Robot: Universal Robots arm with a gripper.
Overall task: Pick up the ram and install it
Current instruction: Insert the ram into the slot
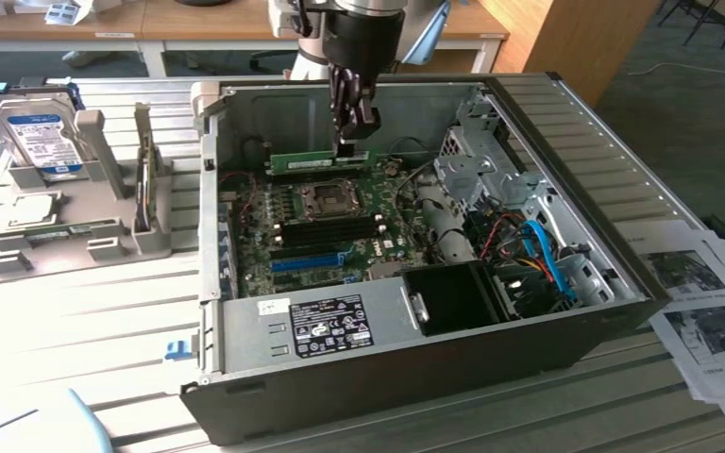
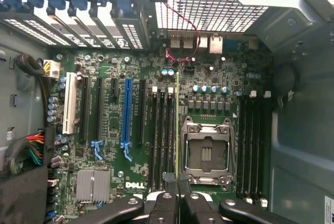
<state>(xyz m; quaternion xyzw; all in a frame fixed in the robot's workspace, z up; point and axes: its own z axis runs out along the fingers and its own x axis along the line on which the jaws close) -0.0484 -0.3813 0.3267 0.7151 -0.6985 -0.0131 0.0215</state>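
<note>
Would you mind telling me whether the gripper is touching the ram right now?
Touching. The exterior view shows the gripper shut on the upper edge of the ram; in the wrist view the ram runs edge-on straight out from it.

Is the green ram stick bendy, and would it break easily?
Probably stiff: the ram juts out straight though the gripper pinches it near one end. Likely light, since it looks very thin edge-on. Maybe fragile, being a bare circuit board.
</note>
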